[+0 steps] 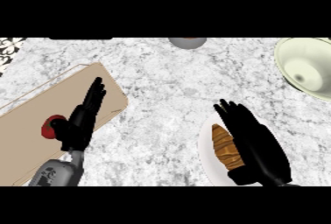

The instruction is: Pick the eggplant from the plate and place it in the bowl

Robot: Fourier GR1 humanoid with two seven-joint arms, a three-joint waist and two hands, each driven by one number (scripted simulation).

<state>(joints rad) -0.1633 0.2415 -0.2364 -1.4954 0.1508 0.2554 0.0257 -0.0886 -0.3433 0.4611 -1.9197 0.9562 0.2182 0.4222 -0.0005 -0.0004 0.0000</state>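
The right hand [255, 140] hangs over the plate [205, 151], fingers straight and together, holding nothing. Just to its left, touching or nearly so, lies the brown, streaked thing on the plate [226, 148]. It looks more like a pastry than an eggplant, yet it is the only item there. Its long axis runs roughly along the hand's fingers, pointing away from the robot. The bowl [309, 65] sits beyond the plate and off to its right, well apart. The left hand [81, 122] rests open far left of the plate, over a wooden board [39, 118] beside a red item [50, 126]. The right hand is plainly nearer and should shift slightly leftward to grasp.
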